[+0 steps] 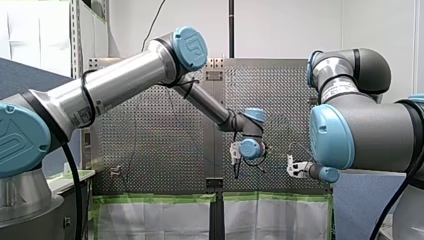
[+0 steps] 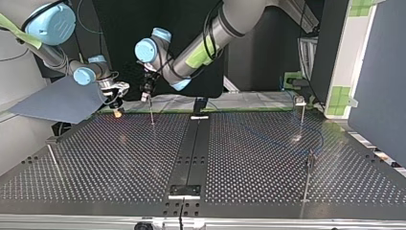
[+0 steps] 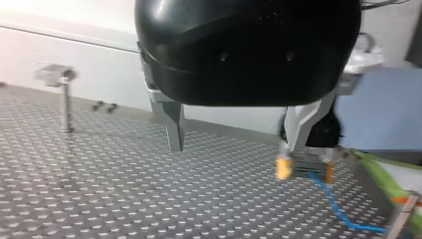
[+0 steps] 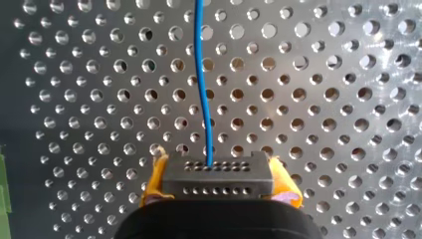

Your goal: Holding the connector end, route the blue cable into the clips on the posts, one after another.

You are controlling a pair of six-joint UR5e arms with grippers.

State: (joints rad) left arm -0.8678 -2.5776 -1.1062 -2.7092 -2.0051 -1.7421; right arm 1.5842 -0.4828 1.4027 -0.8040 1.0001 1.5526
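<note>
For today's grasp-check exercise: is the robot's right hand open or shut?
Shut: the right hand clamps the dark grey rectangular connector block between yellow pads.

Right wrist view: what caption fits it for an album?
My right gripper clamps the dark connector between yellow pads, blue cable trailing over the perforated table.

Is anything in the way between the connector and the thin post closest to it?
Nothing lies on the table between the connector and that post. But in the top view my left gripper hangs, fingers open, right at the post's top, so it may get in the way there.
</note>
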